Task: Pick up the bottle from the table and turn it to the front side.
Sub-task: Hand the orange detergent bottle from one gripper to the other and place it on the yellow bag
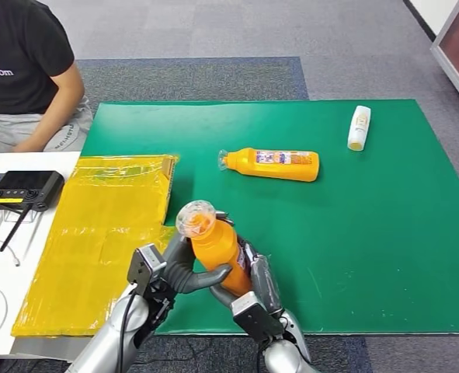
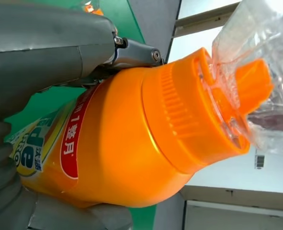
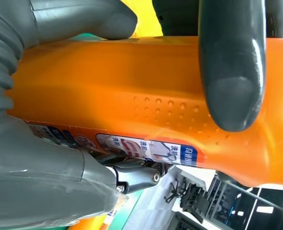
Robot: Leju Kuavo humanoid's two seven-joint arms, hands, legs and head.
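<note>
**Orange bottle held in both hands above the near edge of the green mat**

The orange bottle [image 1: 213, 245] is off the bench, gripped between both hands near the front edge of the green mat [image 1: 361, 256]. It stands roughly upright in the head view, its orange cap under a clear plastic cover [image 1: 196, 216] pointing up toward the camera. The left hand [image 1: 177, 268] wraps its grey thumb and fingers across the bottle's body from the left; the right hand [image 1: 256, 284] clasps it from the right and behind. In the left wrist view the bottle [image 2: 125, 139] shows a label with a red oval and Chinese characters, and the ribbed orange cap [image 2: 190, 115]. In the right wrist view a dark finger [image 3: 232, 62] presses on the bottle's dimpled orange side [image 3: 132, 91].

A second orange bottle [image 1: 272, 164] lies on its side further back on the mat, and a small white bottle [image 1: 359, 127] lies well apart at the far right. A flat box covered in yellow tape lies at the mat's left edge. A person in a black shirt [image 1: 22, 58] sits at the far left, beside a black controller [image 1: 20, 189]
</note>
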